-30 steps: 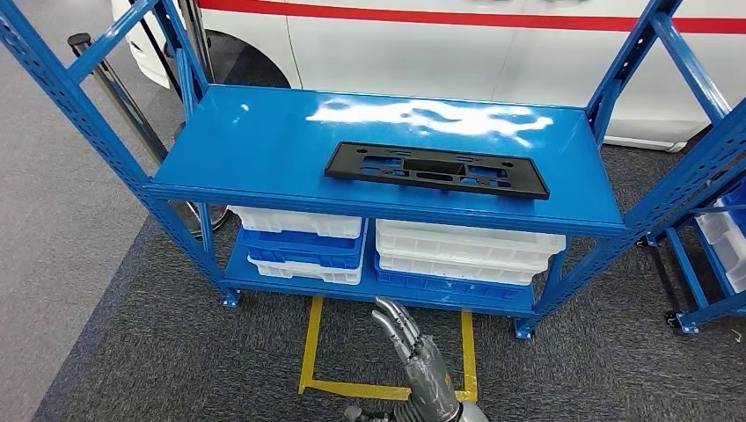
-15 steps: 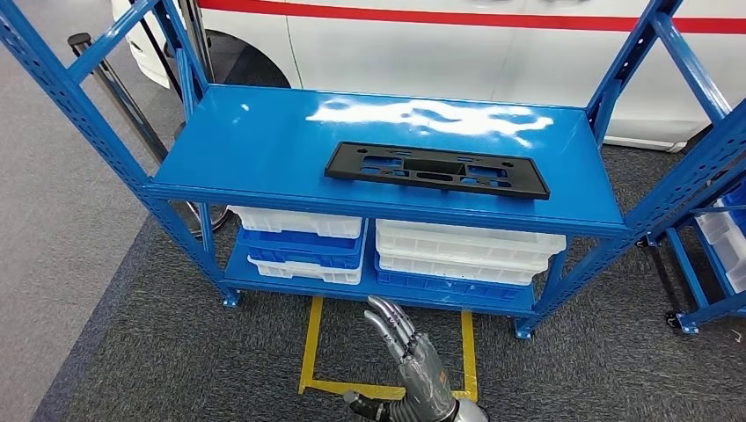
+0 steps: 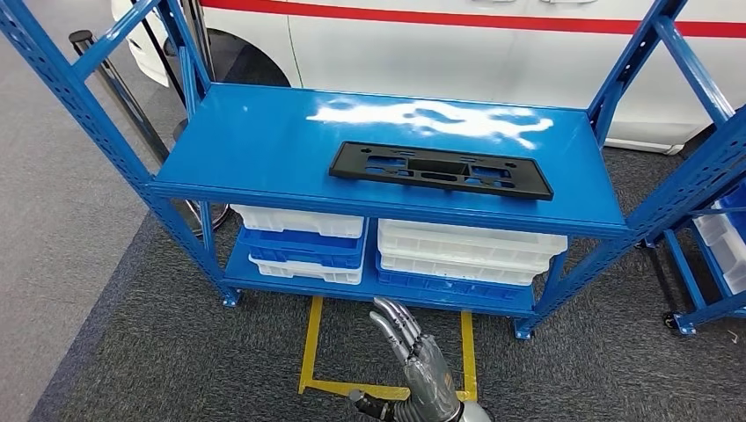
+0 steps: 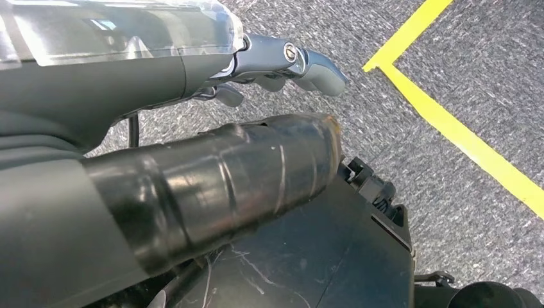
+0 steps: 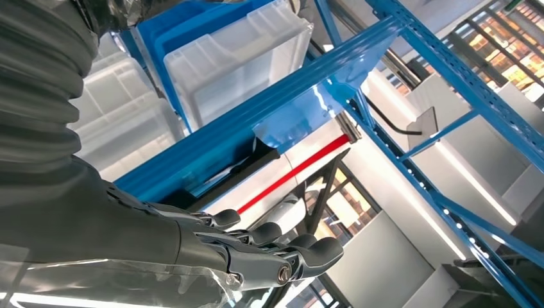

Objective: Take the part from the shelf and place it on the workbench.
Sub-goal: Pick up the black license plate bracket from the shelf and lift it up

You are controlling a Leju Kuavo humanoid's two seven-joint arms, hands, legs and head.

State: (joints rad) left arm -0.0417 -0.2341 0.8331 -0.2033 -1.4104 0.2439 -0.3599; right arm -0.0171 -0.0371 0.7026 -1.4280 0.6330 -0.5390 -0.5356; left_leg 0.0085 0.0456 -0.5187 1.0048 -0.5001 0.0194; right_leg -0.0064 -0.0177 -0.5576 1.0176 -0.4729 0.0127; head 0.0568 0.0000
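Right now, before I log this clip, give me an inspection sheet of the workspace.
Surface: blue shelf top, glossy, with glare; workbench nothing seen.
Job's things: black part lies flat on the shelf top, untouched.
Clutter: white and blue bins stacked on the lower shelf.
Hands: right hand raised below the shelf, fingers extended, holding nothing; left hand hangs over the carpet, holding nothing.
Cables: nothing seen on the shelf.
Surroundings: white vehicle behind the shelf, yellow floor tape, grey carpet, second blue rack to the right.
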